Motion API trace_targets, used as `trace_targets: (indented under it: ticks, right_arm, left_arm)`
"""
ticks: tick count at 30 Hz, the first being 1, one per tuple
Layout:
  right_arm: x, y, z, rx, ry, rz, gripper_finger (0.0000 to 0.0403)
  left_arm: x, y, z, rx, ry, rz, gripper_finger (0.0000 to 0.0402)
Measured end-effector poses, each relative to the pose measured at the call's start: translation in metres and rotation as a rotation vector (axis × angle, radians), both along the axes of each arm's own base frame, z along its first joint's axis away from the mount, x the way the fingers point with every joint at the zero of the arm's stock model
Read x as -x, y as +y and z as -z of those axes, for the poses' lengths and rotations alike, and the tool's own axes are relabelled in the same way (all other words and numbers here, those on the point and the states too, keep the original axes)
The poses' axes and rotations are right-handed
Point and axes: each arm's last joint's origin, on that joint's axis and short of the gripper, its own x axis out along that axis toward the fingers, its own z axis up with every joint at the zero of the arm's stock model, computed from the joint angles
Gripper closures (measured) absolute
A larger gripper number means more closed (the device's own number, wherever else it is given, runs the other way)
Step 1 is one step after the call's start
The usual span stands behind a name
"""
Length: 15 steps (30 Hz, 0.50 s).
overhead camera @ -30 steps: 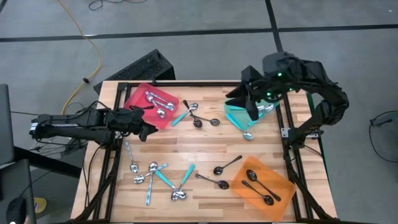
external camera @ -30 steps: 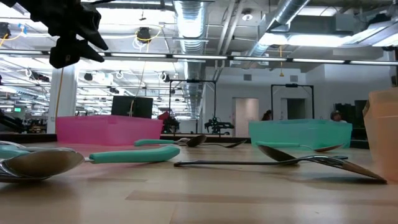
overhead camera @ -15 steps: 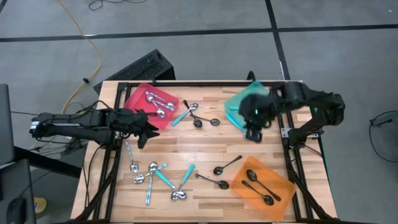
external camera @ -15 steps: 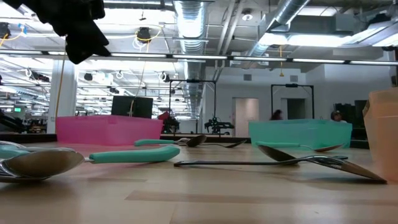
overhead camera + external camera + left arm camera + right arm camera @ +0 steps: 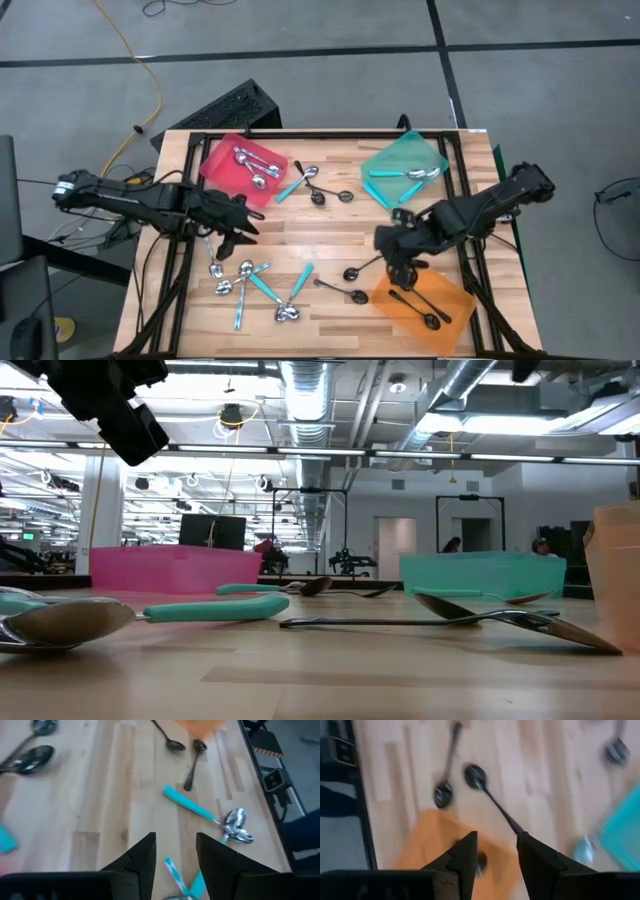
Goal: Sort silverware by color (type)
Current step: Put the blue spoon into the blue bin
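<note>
On the wooden table (image 5: pixel 330 225), the left gripper (image 5: pixel 238 232) and right gripper (image 5: pixel 398 262) hover over loose spoons (image 5: pixel 250 280), fingers parted, empty.

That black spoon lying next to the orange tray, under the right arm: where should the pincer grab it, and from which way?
Probably on the thin handle of the black spoon, near its middle, coming straight down from above. It lies flat on the table with bare wood on both sides, so one finger fits each side. The rounded bowl would likely slip. The right pincer, fingers apart and empty, is still well above it.
</note>
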Motion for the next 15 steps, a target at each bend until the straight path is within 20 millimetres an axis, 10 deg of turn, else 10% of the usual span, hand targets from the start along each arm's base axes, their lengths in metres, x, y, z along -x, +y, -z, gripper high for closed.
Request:
trace_targets:
  ticks: [15]
  right_arm:
    - [-0.016,-0.007,0.067,0.113,-0.058,-0.095,0.0243]
  left_arm:
    - [-0.029,-0.038,0.001,0.066,-0.121,-0.077,0.0279]
